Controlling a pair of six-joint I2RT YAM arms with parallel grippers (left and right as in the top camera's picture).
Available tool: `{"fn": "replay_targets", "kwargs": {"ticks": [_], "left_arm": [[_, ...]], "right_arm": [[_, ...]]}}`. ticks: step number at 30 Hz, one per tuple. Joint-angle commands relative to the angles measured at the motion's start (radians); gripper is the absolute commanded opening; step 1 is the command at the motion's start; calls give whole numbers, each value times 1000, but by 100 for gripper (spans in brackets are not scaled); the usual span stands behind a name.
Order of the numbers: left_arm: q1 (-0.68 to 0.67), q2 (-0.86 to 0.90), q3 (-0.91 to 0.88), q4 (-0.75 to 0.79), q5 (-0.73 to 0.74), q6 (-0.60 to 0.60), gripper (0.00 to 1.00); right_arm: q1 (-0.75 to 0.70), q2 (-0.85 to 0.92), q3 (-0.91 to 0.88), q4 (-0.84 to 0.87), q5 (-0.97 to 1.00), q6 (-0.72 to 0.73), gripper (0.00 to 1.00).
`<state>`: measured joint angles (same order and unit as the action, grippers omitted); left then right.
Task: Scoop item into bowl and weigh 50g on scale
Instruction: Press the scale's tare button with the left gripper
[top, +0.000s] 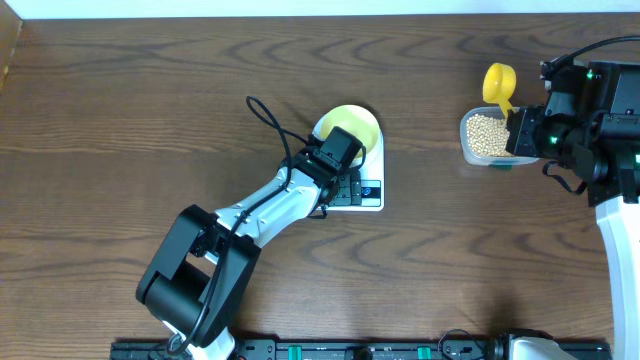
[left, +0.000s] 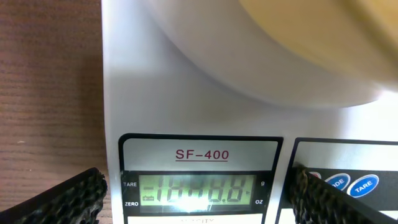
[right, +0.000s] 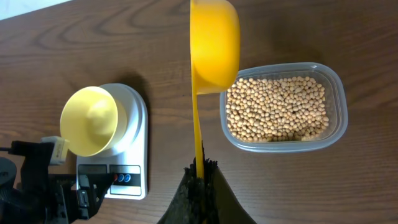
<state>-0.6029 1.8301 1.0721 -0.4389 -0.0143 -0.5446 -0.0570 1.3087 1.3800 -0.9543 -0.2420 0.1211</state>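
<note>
We hold the scoop (right: 214, 46) clenched in our right gripper (right: 200, 168) by the tub (right: 336, 127) of beans (right: 277, 109), ready to dip, while our left gripper (left: 199, 196) hangs released over the scale (right: 135, 118) bearing the bowl (right: 90, 119), likely to tare.

Overhead view: even, diffuse light, moderately bright. The wood grain of the table (top: 120, 120) is sharp throughout and shadows are soft. A washed-out white strip runs along the top edge.

Left wrist view: the bowl (left: 323, 37) is badly out of focus, a pale blur. The printed label on the scale (left: 149, 93) is sharp, but the digits on the backlit green display (left: 198, 190) are smeared.

Right wrist view: pale sheen on the wood at upper left. The scoop (right: 214, 43) and beans (right: 277, 109) are crisp — the right gripper (right: 200, 165) is dark and soft.
</note>
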Motion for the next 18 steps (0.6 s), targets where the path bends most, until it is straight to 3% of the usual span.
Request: {"fn": "replay_targets", "kwargs": {"ticks": [1, 18], "left_arm": [[7, 85, -21, -9, -84, 20, 96], [7, 94, -4, -35, -64, 36, 96]], "right_arm": [[-1, -5, 11, -4, 4, -14, 1], [-1, -5, 11, -11, 4, -15, 1]]}}
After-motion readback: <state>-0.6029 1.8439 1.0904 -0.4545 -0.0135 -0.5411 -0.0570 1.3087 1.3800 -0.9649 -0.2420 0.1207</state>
